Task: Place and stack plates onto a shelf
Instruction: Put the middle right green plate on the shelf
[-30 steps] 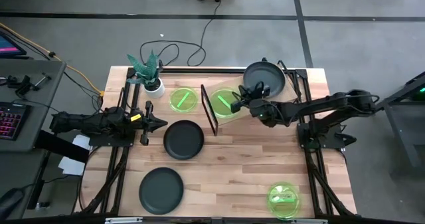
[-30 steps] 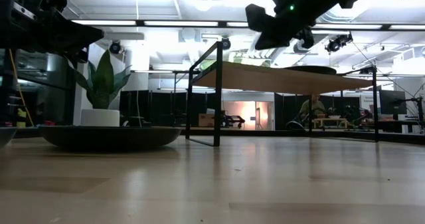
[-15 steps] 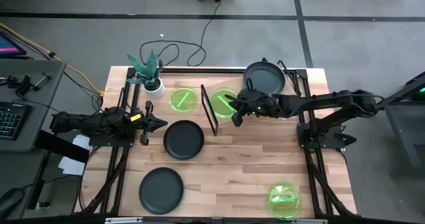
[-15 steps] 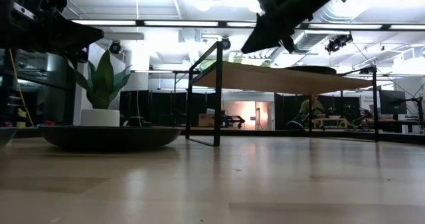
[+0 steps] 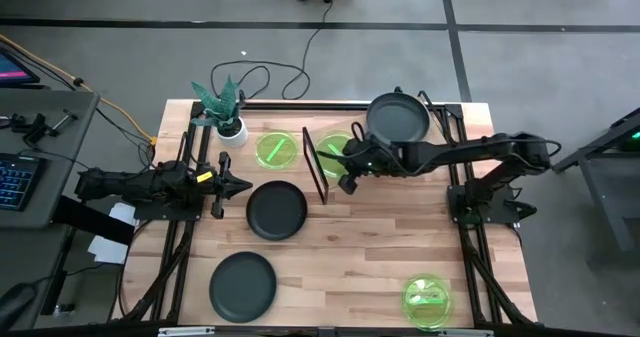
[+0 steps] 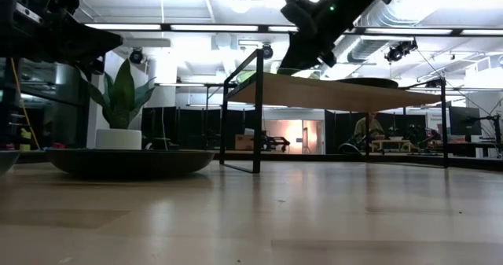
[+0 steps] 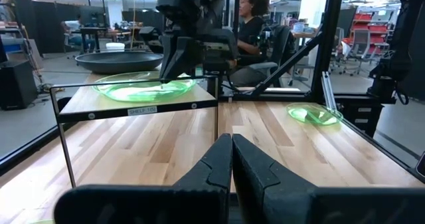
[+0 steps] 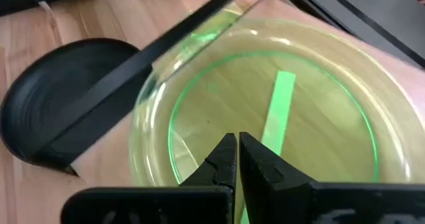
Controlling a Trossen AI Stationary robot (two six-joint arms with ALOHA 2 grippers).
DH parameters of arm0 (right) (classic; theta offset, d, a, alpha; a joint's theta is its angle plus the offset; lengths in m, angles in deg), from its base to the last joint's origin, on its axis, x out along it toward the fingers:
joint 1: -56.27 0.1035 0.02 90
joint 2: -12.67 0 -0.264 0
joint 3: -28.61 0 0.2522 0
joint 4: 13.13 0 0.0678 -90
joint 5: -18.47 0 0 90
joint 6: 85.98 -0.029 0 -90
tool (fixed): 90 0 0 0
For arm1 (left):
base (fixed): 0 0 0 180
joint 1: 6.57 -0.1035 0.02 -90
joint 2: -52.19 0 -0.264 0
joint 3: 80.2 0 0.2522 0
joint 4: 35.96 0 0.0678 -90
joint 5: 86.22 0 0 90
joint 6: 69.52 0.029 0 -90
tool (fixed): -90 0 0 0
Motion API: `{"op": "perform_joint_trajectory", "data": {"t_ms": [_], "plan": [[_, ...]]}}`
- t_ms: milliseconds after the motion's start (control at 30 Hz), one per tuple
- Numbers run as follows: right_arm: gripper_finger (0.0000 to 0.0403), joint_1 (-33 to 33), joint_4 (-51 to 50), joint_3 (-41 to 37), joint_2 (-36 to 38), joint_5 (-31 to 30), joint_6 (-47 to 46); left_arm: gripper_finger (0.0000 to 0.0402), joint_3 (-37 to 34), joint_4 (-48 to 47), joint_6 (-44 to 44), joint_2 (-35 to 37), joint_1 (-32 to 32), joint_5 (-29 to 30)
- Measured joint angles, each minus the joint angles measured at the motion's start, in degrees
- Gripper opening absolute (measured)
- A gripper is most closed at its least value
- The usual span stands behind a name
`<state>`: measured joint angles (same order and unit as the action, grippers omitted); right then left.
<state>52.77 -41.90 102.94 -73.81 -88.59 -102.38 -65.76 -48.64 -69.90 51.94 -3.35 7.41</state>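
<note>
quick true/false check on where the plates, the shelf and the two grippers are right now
1. A green plate lies on the shelf. True.
2. The right gripper is above that green plate, jaws shut. True.
3. The left gripper holds a grey plate. False: it is shut on nothing, waiting at the table's left side.
4. All three grey plates lie on the tabletop. False: one grey plate sits on the shelf.
5. A green plate lies near the table's front right corner. True.
</note>
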Motion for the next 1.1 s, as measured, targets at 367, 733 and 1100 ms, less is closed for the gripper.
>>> {"op": "perform_joint_trajectory", "data": {"t_ms": [367, 733, 1100], "plan": [[0.0000, -2.33, -0.68, 0.35, -0.63, -2.86, -0.12, 0.0003, 0.01, -0.02, 0.00, 0.02, -0.02, -0.01], [0.0000, -4.42, -1.89, 0.33, -0.63, -0.68, -0.90, 0.0003, 0.00, 0.00, 0.00, 0.01, -0.01, -0.01], [0.0000, -3.92, -3.42, 0.31, -0.62, -3.07, -0.29, 0.0003, 0.01, 0.00, 0.00, 0.02, 0.00, 0.00]]}}
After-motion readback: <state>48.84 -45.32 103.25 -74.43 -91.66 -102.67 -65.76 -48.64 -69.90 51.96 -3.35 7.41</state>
